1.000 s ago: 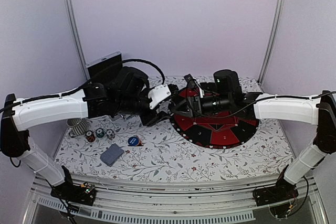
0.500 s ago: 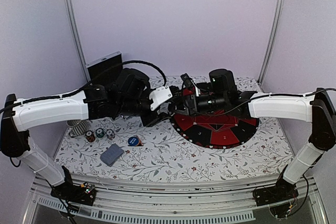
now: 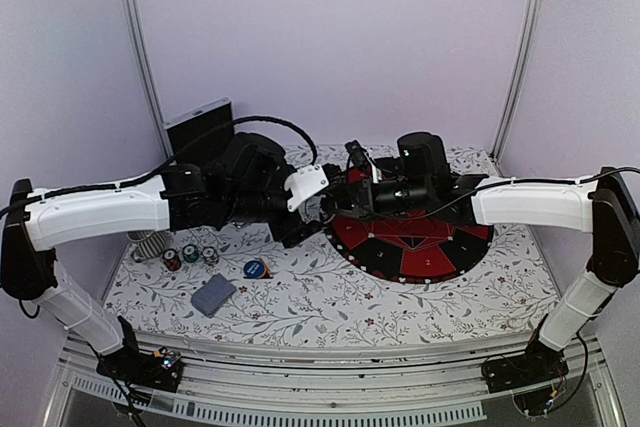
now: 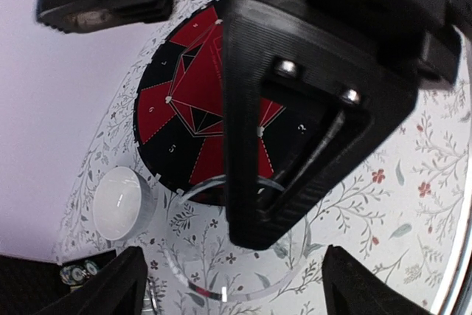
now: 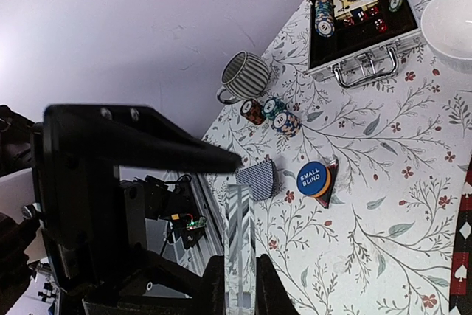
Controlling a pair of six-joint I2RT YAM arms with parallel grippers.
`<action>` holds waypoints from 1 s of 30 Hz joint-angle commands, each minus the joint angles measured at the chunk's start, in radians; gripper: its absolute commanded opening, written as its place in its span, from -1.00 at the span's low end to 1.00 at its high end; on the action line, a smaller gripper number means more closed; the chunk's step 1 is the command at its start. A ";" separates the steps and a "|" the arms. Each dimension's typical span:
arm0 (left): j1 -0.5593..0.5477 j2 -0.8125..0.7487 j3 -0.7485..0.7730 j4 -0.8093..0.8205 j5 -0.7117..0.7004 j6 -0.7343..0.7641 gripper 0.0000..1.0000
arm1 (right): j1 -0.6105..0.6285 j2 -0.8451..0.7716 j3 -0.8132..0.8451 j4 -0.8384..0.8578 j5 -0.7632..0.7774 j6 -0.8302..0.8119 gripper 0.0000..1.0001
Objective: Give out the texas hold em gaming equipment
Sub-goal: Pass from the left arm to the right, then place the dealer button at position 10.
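A clear round disc [image 4: 214, 252] hangs over the table between the two arms. My right gripper [image 5: 240, 289] is shut on it, and the disc [image 5: 240, 234] shows edge-on between its fingers. My left gripper [image 4: 240, 289] is open, its fingertips [image 4: 110, 285] standing wide on both sides of the disc without touching it. On the cloth lie three chip stacks [image 3: 190, 255], a blue SMALL BLIND disc [image 5: 313, 174] on an orange one, and a deck of cards [image 5: 257, 178]. In the top view both grippers meet near the board's left edge [image 3: 330, 205].
A round red-and-black board [image 3: 410, 242] lies centre right. A striped mug [image 5: 245, 77] stands by the chips. Behind it sits the open silver-edged case [image 5: 361, 64] with more chips inside. A white bowl [image 4: 122, 201] is next to the board.
My right gripper has shut on the clear disc after sliding a little left. The left gripper's fingers have spread wider around it.
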 commanded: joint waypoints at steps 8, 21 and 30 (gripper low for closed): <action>0.008 -0.026 -0.072 0.118 -0.048 -0.122 0.96 | -0.139 -0.179 -0.146 -0.123 0.133 -0.082 -0.96; 0.057 0.138 -0.078 0.342 0.055 -0.541 0.96 | -0.601 -0.453 -0.437 -0.188 0.085 -0.141 -0.96; 0.045 0.094 -0.218 0.512 -0.138 -0.607 0.96 | -0.828 -0.379 -0.475 -0.185 0.039 -0.208 -0.96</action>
